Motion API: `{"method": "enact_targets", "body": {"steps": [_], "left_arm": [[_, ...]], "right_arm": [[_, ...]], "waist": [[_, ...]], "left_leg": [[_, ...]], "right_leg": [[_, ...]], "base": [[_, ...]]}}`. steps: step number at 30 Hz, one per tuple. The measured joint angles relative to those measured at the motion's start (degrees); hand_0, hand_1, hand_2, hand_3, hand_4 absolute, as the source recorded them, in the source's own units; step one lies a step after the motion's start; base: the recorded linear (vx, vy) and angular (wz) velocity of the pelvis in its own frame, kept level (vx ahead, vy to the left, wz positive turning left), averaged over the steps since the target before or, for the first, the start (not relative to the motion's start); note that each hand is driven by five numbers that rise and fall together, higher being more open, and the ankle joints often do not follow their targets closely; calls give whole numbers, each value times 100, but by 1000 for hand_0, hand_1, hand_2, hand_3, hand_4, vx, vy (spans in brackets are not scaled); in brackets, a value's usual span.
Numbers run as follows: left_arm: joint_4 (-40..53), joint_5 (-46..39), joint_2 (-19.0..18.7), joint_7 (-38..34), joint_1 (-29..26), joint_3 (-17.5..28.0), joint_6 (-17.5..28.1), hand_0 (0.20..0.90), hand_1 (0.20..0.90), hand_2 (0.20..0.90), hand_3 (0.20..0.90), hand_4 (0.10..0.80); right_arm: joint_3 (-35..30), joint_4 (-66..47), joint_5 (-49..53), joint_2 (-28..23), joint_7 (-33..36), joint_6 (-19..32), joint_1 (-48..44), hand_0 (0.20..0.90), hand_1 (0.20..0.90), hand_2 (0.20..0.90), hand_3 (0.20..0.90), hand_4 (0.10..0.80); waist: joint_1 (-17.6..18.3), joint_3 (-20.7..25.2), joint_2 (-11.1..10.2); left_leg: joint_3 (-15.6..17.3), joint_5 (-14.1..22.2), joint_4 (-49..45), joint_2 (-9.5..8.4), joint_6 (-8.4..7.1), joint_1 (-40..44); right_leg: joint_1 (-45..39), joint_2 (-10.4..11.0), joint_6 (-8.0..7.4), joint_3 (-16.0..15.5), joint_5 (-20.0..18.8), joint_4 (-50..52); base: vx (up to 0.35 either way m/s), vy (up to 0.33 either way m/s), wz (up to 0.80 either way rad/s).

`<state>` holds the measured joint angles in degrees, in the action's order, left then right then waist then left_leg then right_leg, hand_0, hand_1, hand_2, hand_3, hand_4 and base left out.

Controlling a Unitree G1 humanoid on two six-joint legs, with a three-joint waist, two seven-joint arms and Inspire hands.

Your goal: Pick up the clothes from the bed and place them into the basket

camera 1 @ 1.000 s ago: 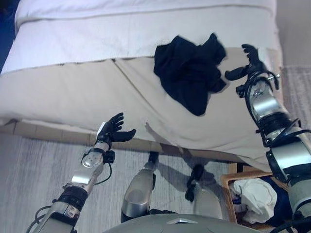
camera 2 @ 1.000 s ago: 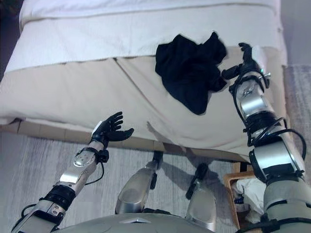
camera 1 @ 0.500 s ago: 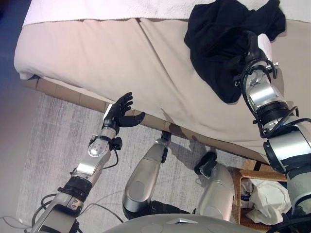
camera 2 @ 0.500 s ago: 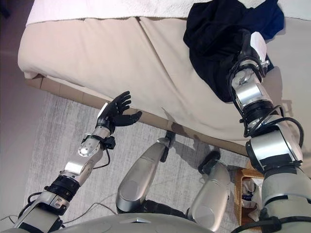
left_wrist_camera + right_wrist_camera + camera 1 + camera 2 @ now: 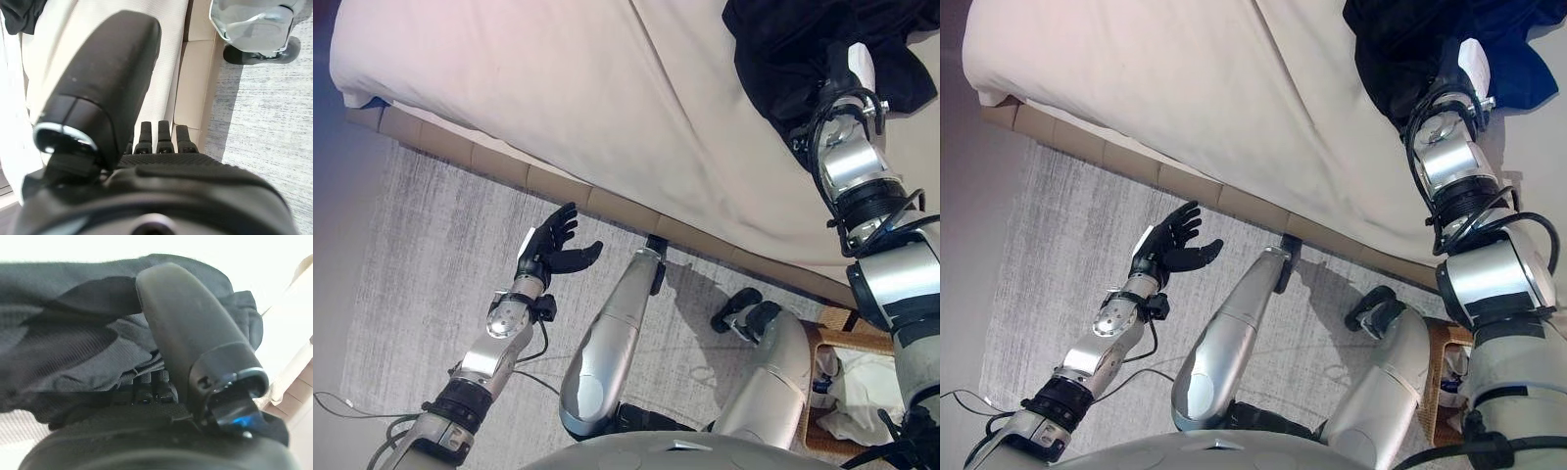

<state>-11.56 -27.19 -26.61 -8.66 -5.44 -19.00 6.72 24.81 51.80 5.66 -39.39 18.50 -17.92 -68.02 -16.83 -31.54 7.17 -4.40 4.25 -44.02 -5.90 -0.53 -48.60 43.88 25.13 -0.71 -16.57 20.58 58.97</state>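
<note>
On bed (image 5: 607, 88), far right: dark clothes (image 5: 783, 49), heaped, right hand (image 5: 161, 387) pushed into them. Thumb lies over a fold and fingers (image 5: 146, 382) are buried in cloth; grip cannot be told. Left hand (image 5: 551, 250): fingers open, idle over floor, clear of the work. Basket (image 5: 832, 338): lower right, part filled.

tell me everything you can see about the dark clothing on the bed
The dark clothing is a crumpled heap of soft black fabric, with a navy-blue part showing at its far right side. It lies on the beige bed cover near the bed's right side, running out of the head views' top edge. The right hand is pushed into its folds, thumb lying over the cloth.
</note>
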Motion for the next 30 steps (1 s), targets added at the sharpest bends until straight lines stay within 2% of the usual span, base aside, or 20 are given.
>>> {"method": "enact_targets", "body": {"steps": [1, 5, 14, 20, 25, 30], "left_arm": [[16, 0, -1, 0, -4, 0, 11, 900, 900, 900, 900, 800], [81, -9, -89, 3, -12, 0, 91, 900, 900, 900, 900, 800], [153, -13, -160, -3, -13, -2, 109, 900, 900, 900, 900, 800], [154, -14, -161, -89, -22, -42, 108, 900, 900, 900, 900, 800], [152, -11, -158, -101, -96, -54, 77, 900, 900, 900, 900, 800], [151, -9, -189, -130, -286, -36, -36, 900, 900, 900, 900, 800]], "right_arm": [[2, 14, 0, -9, -29, 0, -26, 300, 300, 300, 200, 100], [83, 252, 10, -59, -265, 37, -207, 300, 300, 300, 200, 100], [92, 709, 243, -80, -431, 35, -217, 300, 300, 300, 200, 100], [92, 877, 448, -66, -532, 35, -177, 300, 300, 300, 200, 100], [88, 877, 576, -114, -589, 59, -164, 300, 300, 300, 200, 100], [-4, 669, 978, -251, -647, 192, -111, 300, 300, 300, 200, 100]], "waist": [[1, 0, 0], [4, 0, 0], [16, -1, -1], [100, -4, -9], [162, -5, -17], [249, 15, -61]], "left_leg": [[0, 0, -11, 1, 0, -15], [1, 1, -71, 73, -1, -25], [24, -2, 78, 125, 1, 351], [133, -68, 707, 223, 67, 1367], [230, -227, 1502, 332, 14, 2304], [302, -366, 2263, 512, -62, 3280]], "right_leg": [[15, -2, 0, 4, 0, 8], [16, -100, 0, 44, 0, 5], [-337, -175, 9, 44, -10, -179], [-1289, -269, 11, -14, -121, -827], [-2142, -442, -58, -125, -370, -1614], [-3059, -742, -151, -199, -623, -2457]], "base": [[-29, -32, -2], [-23, -21, -6], [-8, -17, -2], [12, -20, -10], [35, -32, -16], [80, -51, -18]]}}
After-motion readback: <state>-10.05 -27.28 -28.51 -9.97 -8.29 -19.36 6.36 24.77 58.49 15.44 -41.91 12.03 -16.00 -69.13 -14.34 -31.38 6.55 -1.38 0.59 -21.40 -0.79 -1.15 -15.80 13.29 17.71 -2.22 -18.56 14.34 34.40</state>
